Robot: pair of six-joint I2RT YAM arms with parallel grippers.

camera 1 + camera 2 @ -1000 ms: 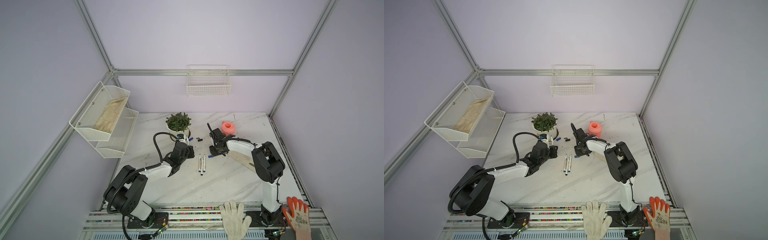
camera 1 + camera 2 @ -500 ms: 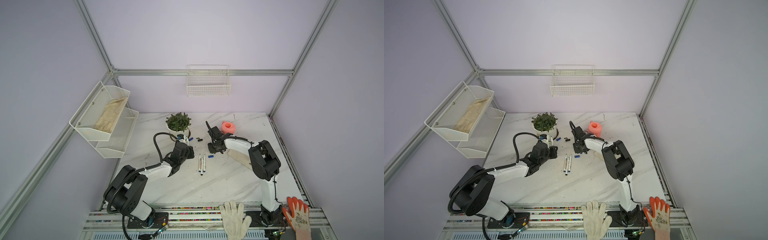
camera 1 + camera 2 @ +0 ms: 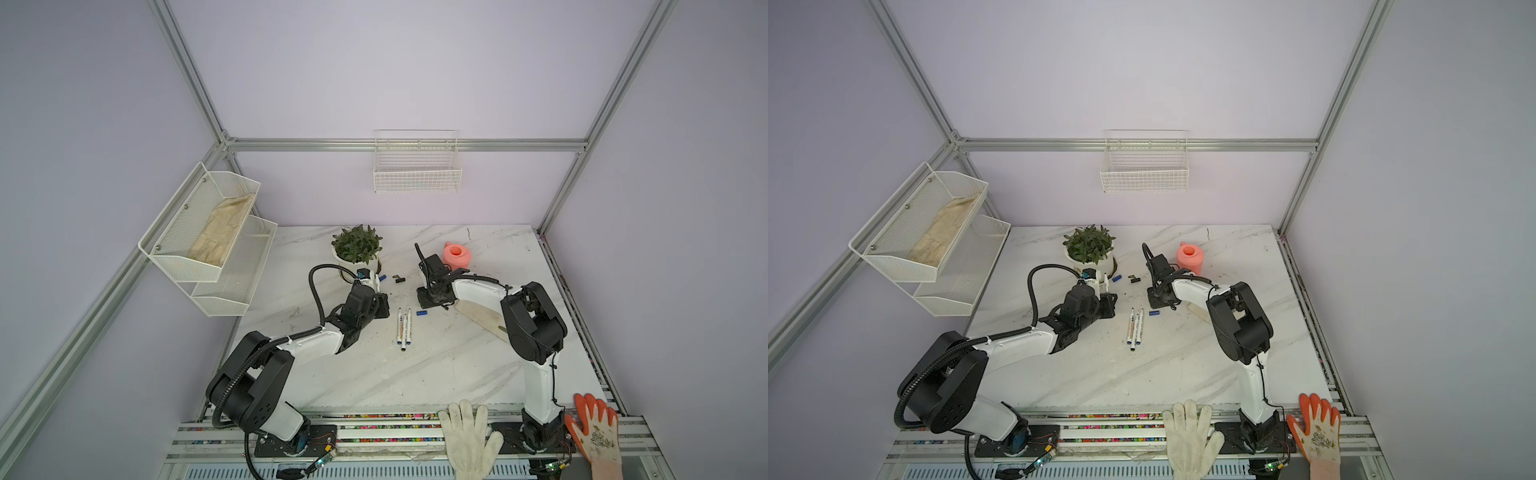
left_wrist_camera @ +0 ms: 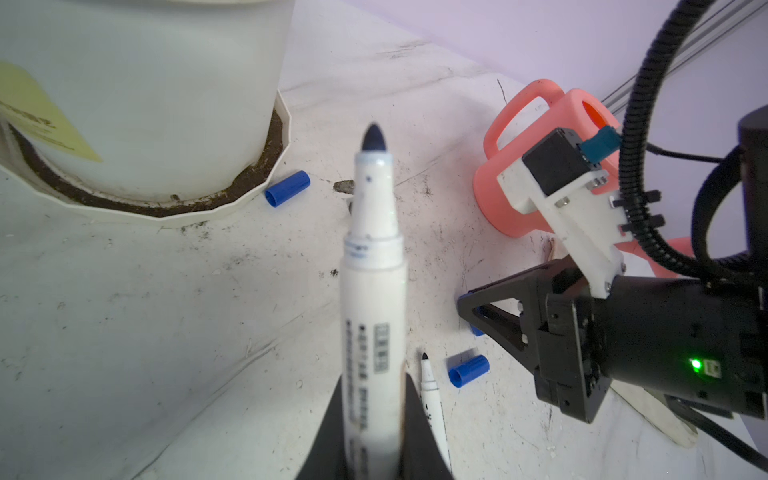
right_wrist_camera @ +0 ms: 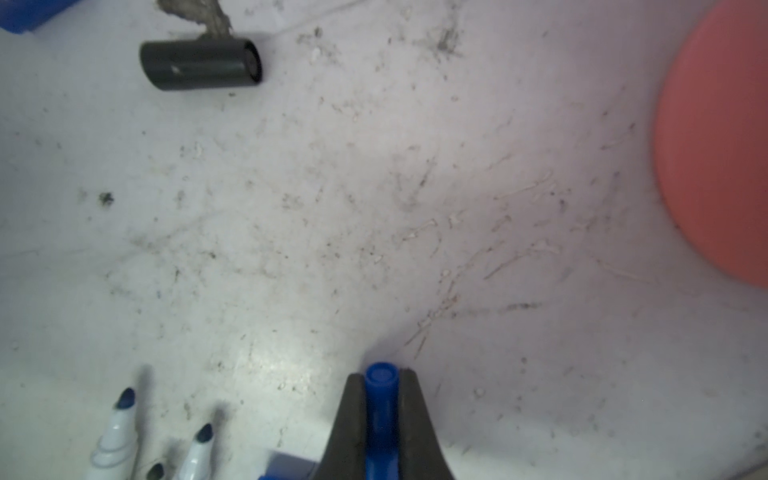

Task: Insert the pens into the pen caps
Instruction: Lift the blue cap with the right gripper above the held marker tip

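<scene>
Blue cap [image 5: 381, 415] pinched by the right gripper [image 5: 381, 376], pen [image 4: 372, 270] clamped in the left gripper [image 4: 374, 386]; misaligned, its tip could jam.

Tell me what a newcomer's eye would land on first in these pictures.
The eye goes first to the left pincer, which grips an uncapped white pen with its dark tip exposed, close to the potted plant. Next comes the right pincer, clamped on a blue cap near the pink watering can. Between them, three loose pens lie side by side on the marble table.
</scene>
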